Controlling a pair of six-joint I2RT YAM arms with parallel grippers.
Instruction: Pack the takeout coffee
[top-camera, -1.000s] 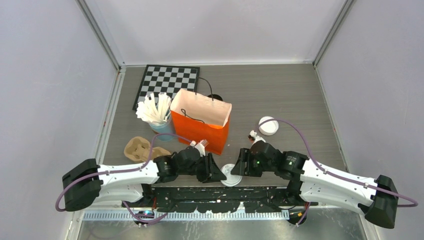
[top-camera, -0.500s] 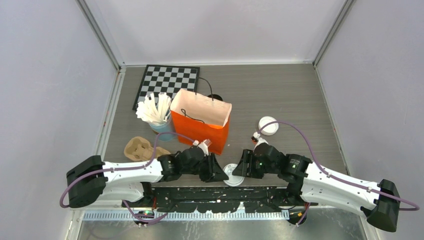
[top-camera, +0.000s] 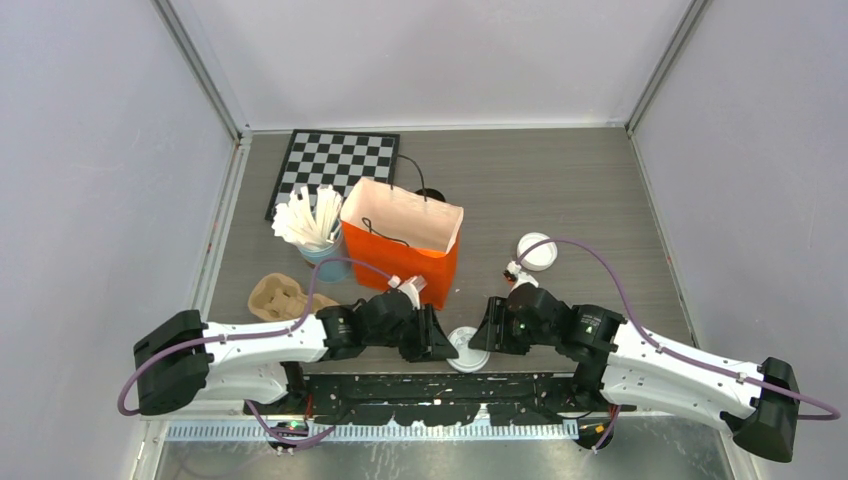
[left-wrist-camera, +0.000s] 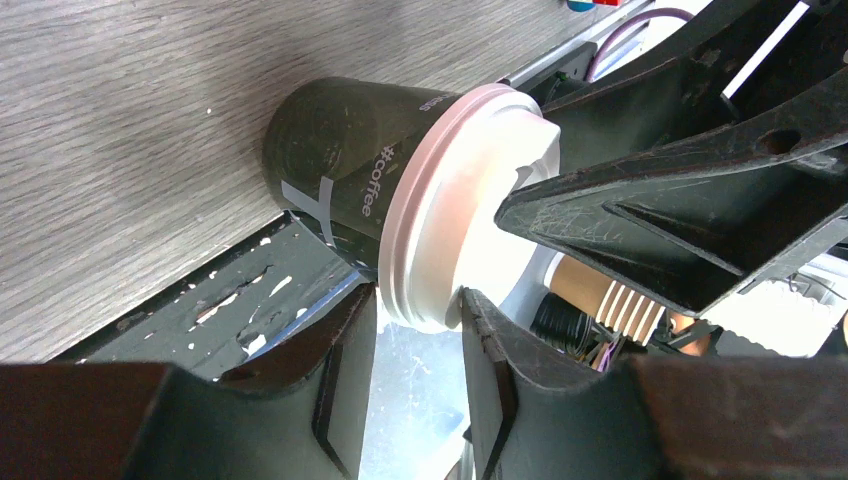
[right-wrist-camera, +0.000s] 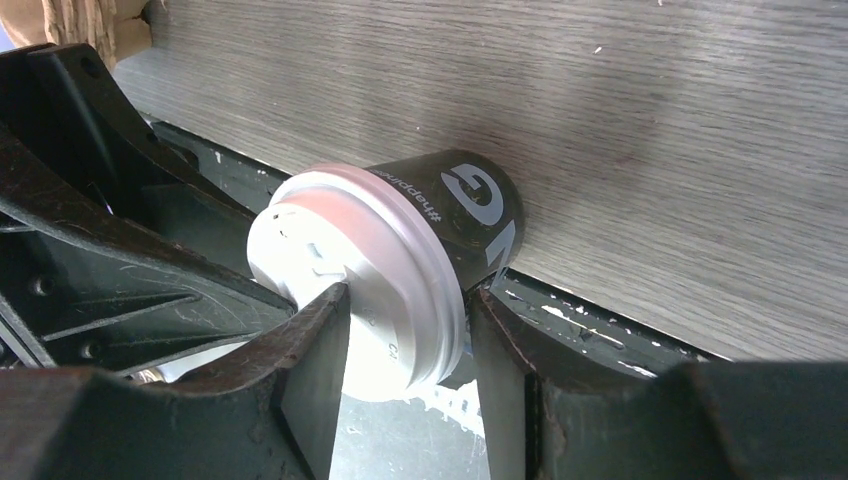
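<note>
Half-open — left gripper (left-wrist-camera: 415, 310), right gripper (right-wrist-camera: 405, 320) astride lidded cup (right-wrist-camera: 470, 205)

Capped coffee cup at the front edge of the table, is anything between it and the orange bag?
No loose item lies between the capped cup and the orange bag. Only the left gripper and its wrist sit in front of the bag's near wall.

Capped cup (top-camera: 465, 352) between left hand (left-wrist-camera: 415, 300), right hand (right-wrist-camera: 405, 300); bag (top-camera: 402, 240) behind.

Near edge of table (top-camera: 560, 180): white-lidded black paper cup (top-camera: 466, 352) boxed by left gripper (top-camera: 441, 346) and right gripper (top-camera: 487, 340); orange paper bag (top-camera: 400, 250) behind; far-right corner open.
</note>
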